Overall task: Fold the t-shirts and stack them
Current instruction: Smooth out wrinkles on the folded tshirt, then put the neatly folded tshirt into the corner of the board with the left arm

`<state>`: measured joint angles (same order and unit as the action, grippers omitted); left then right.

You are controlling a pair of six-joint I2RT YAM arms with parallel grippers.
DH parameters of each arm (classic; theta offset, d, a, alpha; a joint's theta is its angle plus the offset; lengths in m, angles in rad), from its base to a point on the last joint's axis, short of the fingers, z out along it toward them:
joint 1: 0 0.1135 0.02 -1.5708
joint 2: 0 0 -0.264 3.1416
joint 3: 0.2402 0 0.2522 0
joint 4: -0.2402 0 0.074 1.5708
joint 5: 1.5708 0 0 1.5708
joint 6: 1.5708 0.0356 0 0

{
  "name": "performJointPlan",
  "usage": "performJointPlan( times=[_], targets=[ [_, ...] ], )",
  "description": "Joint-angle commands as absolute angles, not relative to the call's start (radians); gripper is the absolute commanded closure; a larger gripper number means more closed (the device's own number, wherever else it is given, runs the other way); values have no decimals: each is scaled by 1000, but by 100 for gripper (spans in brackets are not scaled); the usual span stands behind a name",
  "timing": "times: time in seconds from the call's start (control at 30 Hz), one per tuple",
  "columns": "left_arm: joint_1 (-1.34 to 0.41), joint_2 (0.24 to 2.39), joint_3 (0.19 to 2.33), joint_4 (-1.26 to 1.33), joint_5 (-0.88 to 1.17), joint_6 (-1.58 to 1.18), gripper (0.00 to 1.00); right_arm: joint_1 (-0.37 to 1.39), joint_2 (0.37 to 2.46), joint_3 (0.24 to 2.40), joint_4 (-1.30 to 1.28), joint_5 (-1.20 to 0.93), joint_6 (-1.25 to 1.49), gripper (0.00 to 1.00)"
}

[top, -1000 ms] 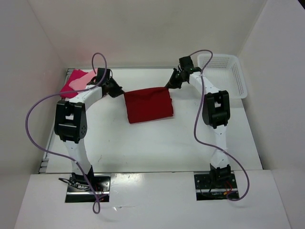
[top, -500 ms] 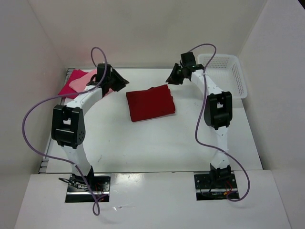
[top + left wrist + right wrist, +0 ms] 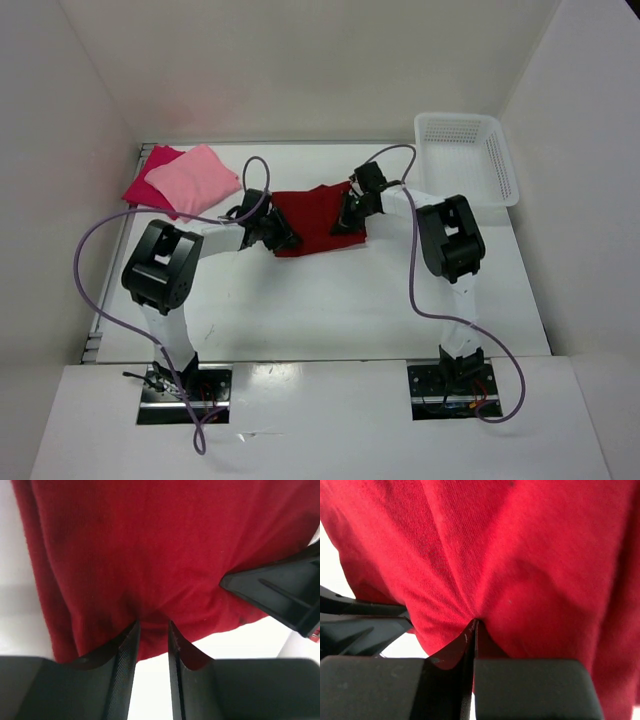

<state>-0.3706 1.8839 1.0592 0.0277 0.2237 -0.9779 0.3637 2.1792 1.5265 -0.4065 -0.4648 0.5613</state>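
Observation:
The dark red t-shirt (image 3: 315,212) lies folded at the table's middle. My left gripper (image 3: 283,236) is low at its left near corner; in the left wrist view its fingers (image 3: 127,647) stand a little apart, open, with the shirt's edge (image 3: 150,580) lying beneath the tips. My right gripper (image 3: 347,218) is on the shirt's right edge, shut, with the red cloth (image 3: 510,555) puckered at its tips (image 3: 475,624). The folded light pink t-shirt (image 3: 195,178) rests on the crimson-pink t-shirt (image 3: 145,187) at the back left.
A white mesh basket (image 3: 470,150) stands at the back right corner. White walls close in the table on the left, back and right. Purple cables loop from both arms.
Both grippers let go of the dark red shirt, lifted toward the back, then came down onto its left and right edges. The right one has shut on the cloth.

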Motion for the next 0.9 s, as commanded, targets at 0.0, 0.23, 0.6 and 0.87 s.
performJointPlan(
  times=[0.0,0.23,0.6,0.87],
  targets=[
    [-365,1859,949,87,231,-977,62,348,2102,1433,-311,-437,558,100],
    [-365,1572,785,49,219,-1009,35,348,2040,1344,-296,-446,555,99],
    [-219,1635,888,-38,221,-884,22,328,1875,1422,-402,-531,482,48],
    [-219,1807,971,43,242,-859,27,285,1697,1378,-411,-574,472,44]
  ],
)
